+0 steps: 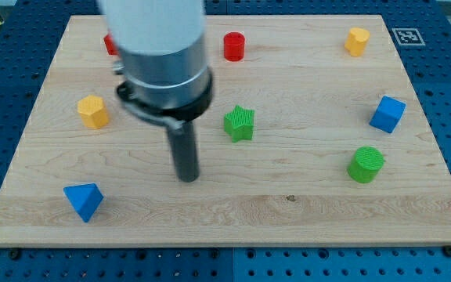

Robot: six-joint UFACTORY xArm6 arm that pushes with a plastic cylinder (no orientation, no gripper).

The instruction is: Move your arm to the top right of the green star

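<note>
Wooden surface (288, 196) on blue pegboard carries the green star (239, 123) near its middle, one point aimed at the far edge, no long axis evident; my tip (186, 177) stands upright toward its near-left, apart, the arm hiding most of a red block (110, 45); no pincer exists.

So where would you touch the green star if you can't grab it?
I have no claw, only a rod, so I would push, not grip. The green star lies flat with points around it. My tip sits to its lower left. I'd probably press a notch between two points from that side.
</note>
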